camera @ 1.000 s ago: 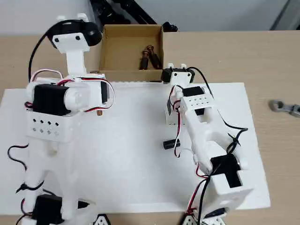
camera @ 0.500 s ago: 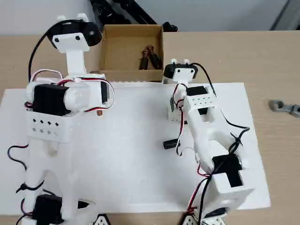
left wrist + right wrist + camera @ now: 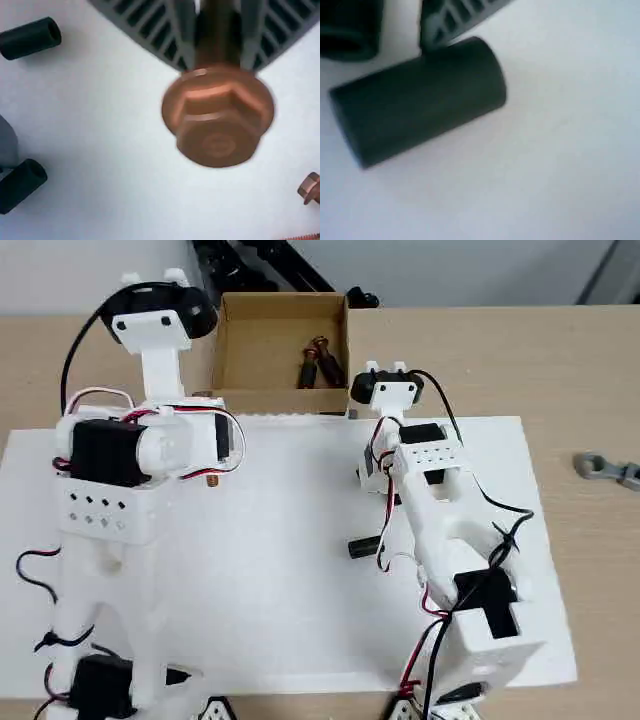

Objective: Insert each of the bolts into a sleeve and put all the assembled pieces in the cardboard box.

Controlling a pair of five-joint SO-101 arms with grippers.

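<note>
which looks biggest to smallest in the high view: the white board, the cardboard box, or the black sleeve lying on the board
1. flat white foam board
2. open brown cardboard box
3. short black cylindrical sleeve
No two look alike in size.

Copper bolt (image 3: 217, 120), black sleeve (image 3: 420, 100), white mat (image 3: 280, 580), brown cardboard box (image 3: 255, 355)

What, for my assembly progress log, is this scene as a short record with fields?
left gripper: shut on a copper hex-head bolt, over the white foam sheet
right arm: low over the sheet, beside a black cylindrical sleeve
loose sleeves: three lying on the sheet
brown cardboard box: holds assembled pieces
elsewhere: metal wrench on the wooden table
</note>
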